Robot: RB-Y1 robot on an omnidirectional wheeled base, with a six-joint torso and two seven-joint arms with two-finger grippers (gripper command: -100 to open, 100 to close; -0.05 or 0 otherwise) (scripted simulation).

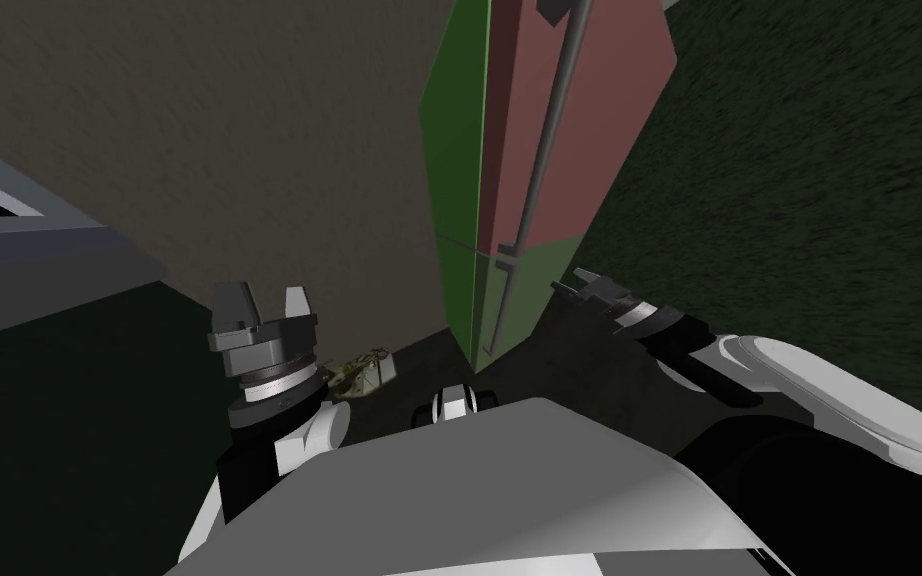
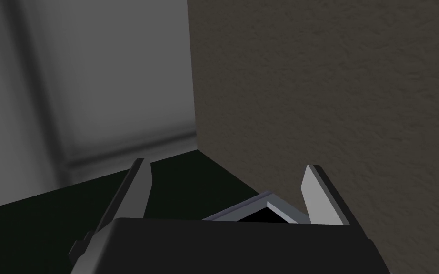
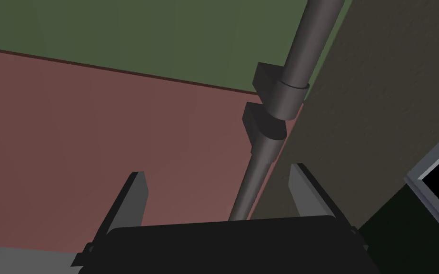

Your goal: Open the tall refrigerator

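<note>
The tall refrigerator (image 1: 529, 150) stands just ahead, with a red upper door (image 3: 94, 133), a green lower door (image 3: 142, 33) and a green side. A long grey handle bar (image 1: 547, 130) runs down the red door, and a shorter one (image 1: 497, 305) continues on the green door. My right gripper (image 1: 581, 285) is open beside where the two doors meet. In the right wrist view the red door's handle bar (image 3: 256, 169) passes between my open fingers (image 3: 135, 200), untouched. My left gripper (image 1: 264, 305) hangs open and empty to the left, near the wall.
A brownish wall (image 1: 249, 150) runs left of the refrigerator. A small olive and white object (image 1: 361, 373) lies on the dark floor at the wall's foot. A grey frame (image 1: 19, 230) around a black area sits at far left. Dark floor (image 1: 799, 200) spreads to the right.
</note>
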